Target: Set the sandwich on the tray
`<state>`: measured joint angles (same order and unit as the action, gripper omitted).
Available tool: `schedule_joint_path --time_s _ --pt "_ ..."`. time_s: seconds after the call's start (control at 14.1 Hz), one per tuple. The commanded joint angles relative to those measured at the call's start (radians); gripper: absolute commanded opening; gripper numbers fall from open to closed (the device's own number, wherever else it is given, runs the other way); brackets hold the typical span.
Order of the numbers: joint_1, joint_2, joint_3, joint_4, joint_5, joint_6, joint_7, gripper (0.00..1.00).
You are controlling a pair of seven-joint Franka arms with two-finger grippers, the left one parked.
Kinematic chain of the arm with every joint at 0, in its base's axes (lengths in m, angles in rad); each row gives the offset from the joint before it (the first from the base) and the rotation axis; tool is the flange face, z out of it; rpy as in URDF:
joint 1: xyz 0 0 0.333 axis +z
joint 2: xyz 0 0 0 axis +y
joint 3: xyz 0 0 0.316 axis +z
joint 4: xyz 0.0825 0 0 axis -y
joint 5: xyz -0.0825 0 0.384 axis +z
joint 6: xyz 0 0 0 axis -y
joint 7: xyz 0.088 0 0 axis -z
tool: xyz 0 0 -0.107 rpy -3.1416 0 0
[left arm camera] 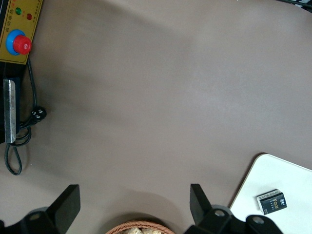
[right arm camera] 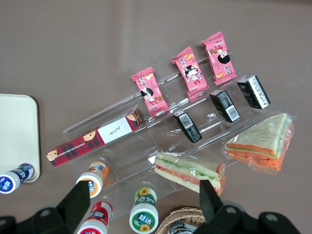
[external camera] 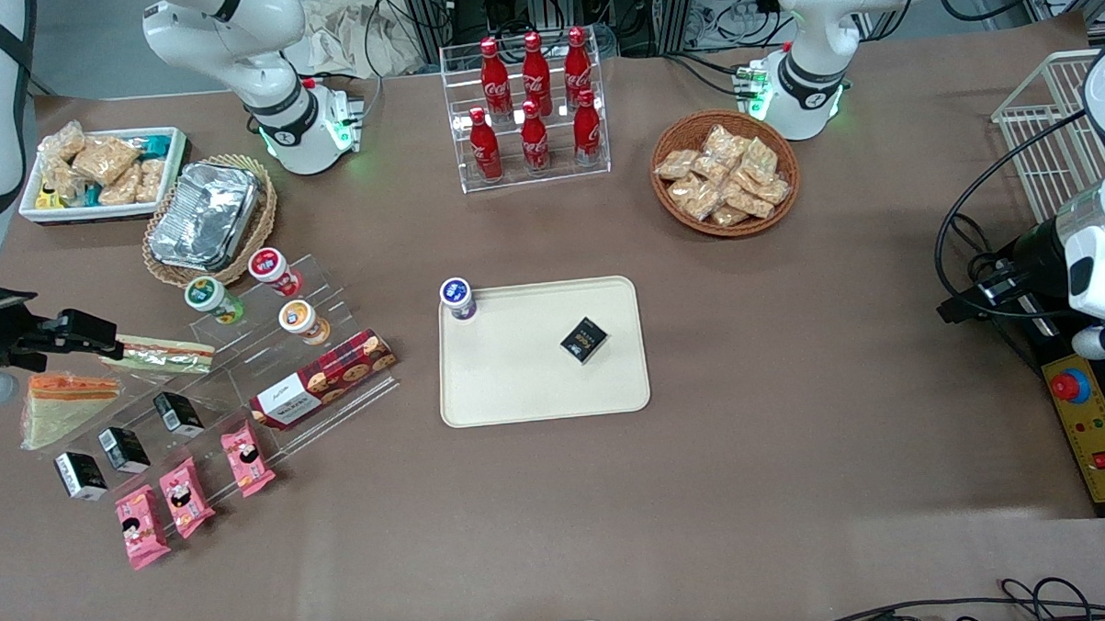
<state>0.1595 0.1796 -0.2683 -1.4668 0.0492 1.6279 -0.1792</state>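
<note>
The sandwich (external camera: 62, 404) is a clear-wrapped triangular wedge with an orange cut edge. It lies on the table at the working arm's end, beside the clear acrylic stand, and also shows in the right wrist view (right arm camera: 261, 141). The cream tray (external camera: 518, 385) lies mid-table and shows in the right wrist view (right arm camera: 17, 126) and the left wrist view (left arm camera: 292, 178). My gripper (external camera: 94, 336) hovers open and empty above the stand, a little farther from the front camera than the wedge. In the right wrist view (right arm camera: 144, 202) its fingers straddle the cups and the long flat sandwich (right arm camera: 190, 170).
The stand (external camera: 242, 376) holds cups (external camera: 212, 299), a cookie box (external camera: 325, 378), small black boxes (external camera: 121, 448) and pink snack packs (external camera: 187, 496). A foil container (external camera: 204, 215), white snack bin (external camera: 97, 170), cola rack (external camera: 532, 109) and snack basket (external camera: 724, 171) stand farther back. A cup (external camera: 457, 297) and black box (external camera: 584, 339) sit on the tray.
</note>
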Motion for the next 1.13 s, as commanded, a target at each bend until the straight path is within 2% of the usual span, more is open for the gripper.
schedule_joint_path --time_s 0.0,0.71,1.06 --pt "-0.011 0.006 0.001 0.014 0.014 -0.014 -0.009 1.0" --pt "-0.012 0.005 -0.002 0.011 0.015 -0.017 -0.002 1.0" --pt "-0.069 -0.002 -0.005 0.011 0.02 -0.017 -0.011 1.0"
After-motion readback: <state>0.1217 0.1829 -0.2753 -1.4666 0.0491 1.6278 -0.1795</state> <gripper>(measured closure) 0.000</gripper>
